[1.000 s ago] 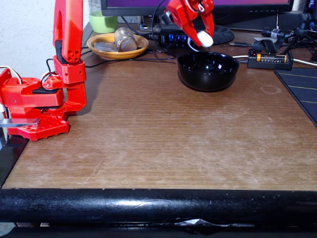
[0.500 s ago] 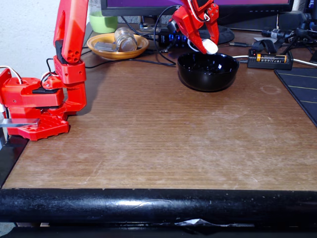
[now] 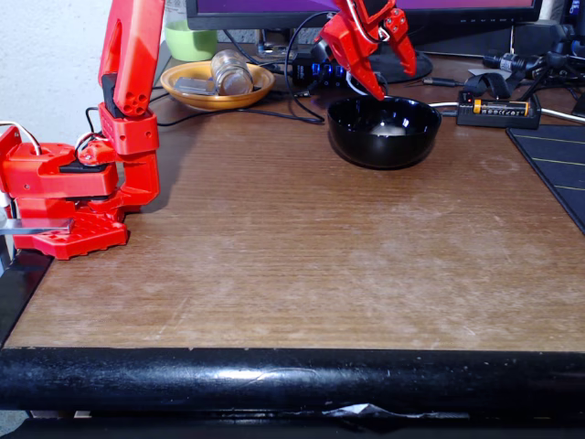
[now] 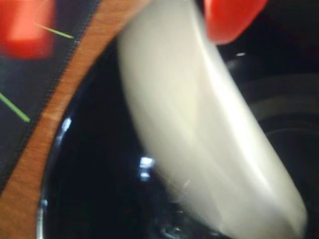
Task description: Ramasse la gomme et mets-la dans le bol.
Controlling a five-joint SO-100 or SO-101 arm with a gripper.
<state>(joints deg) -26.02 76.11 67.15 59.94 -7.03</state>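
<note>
**K:** Half a second earlier the gomme (image 3: 388, 130) was still pinched at the fingertips just above the bol (image 3: 384, 131). In the current frames it lay inside the bol, a pale patch low against the black interior in the fixed view.

**M:** Gripper state?

**K:** The gripper (image 3: 393, 80) hung over the bol's far rim with its jaws spread apart and nothing between them. One red fingertip sat left of the bol's centre, the other up and to the right.

**M:** Arm moved much?

**K:** Barely. Same pose over the bol as half a second before; a second before, it was a bit higher and further left. Only the jaws and the gomme changed.

**M:** Wrist cam add anything?

**K:** It showed the gomme (image 4: 199, 124) as a long white smear, motion-blurred, running diagonally across the bol's (image 4: 99, 199) glossy black inside. Red finger (image 4: 229, 17) blurs showed at the top edge, clear of the gomme as far as the blur allowed. Wood table (image 4: 55, 114) edge was visible at left.

**M:** And fixed cam only?

**K:** It gave the surroundings: orange dish (image 3: 216, 87) behind at left, battery charger (image 3: 498, 110) just right of the bol, red arm base (image 3: 69, 197) at the left table (image 3: 292, 256) edge.
</note>
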